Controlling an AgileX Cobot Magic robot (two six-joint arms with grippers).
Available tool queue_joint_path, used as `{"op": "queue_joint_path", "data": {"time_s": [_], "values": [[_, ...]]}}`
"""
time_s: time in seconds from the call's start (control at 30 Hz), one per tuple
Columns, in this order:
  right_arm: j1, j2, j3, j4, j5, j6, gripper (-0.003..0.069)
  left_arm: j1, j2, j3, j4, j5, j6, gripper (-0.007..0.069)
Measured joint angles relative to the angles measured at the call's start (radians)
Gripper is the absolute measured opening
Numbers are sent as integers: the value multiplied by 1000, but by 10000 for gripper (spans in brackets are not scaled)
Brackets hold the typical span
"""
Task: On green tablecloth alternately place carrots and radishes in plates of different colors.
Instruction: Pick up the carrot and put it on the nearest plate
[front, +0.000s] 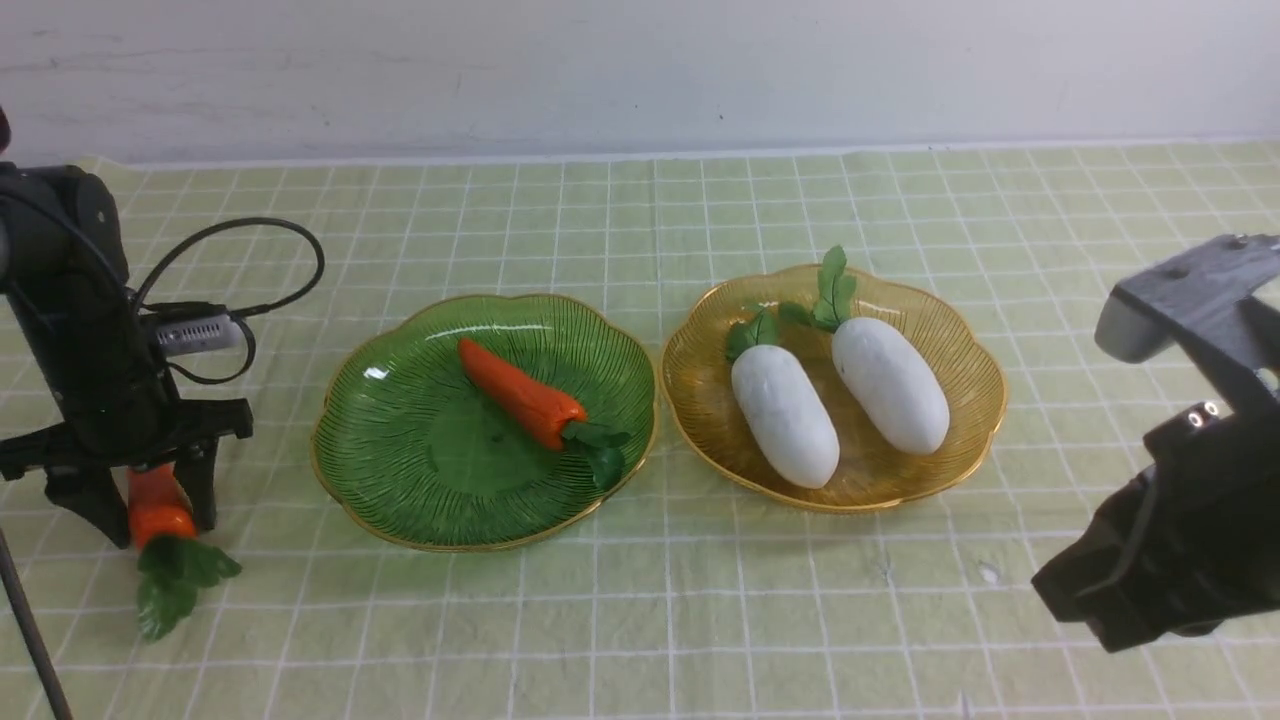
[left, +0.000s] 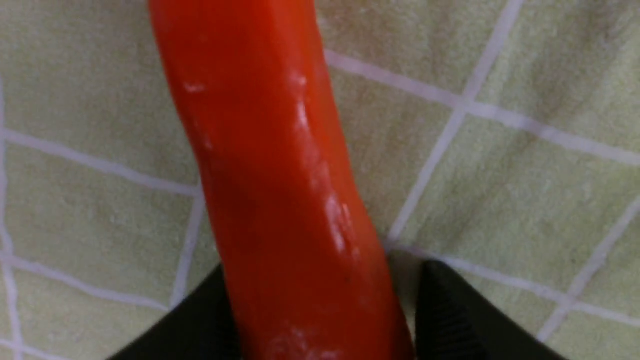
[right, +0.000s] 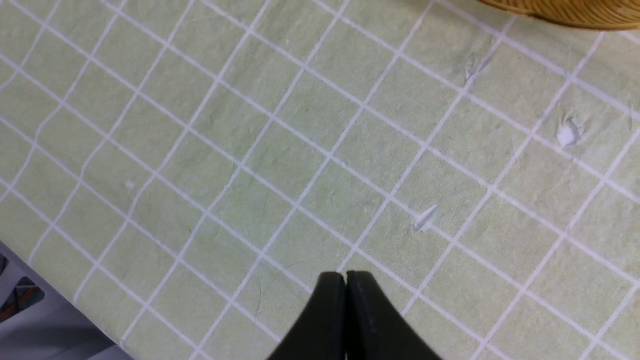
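Orange carrot (front: 157, 503), tip hidden, lies between the left tool's (left: 322, 275) seemingly parted jaws; right tool (right: 345, 278) is closed.

No word, label, brand name or number can be read in any of the views. The small grey box-shaped device (front: 195, 335) beside the left arm is too blurred to show any marking.

The green tablecloth (front: 700, 600) bears green plate (front: 420, 455), amber plate (front: 962, 362), carrot (front: 155, 510)
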Motion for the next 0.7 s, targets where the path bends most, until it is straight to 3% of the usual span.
{"op": "queue_joint_path", "data": {"time_s": [0.03,0.37,0.53,0.7], "values": [[0,0,0,0,-3,0,-12,0,-1,0,4,0,5,309],[0,0,0,0,-10,0,-12,0,-157,0,98,0,2,307],[0,0,0,6,-11,0,-12,-65,-253,0,-154,9,25,307],[0,0,0,6,-14,0,-12,-177,-238,0,-255,8,57,307]]}}
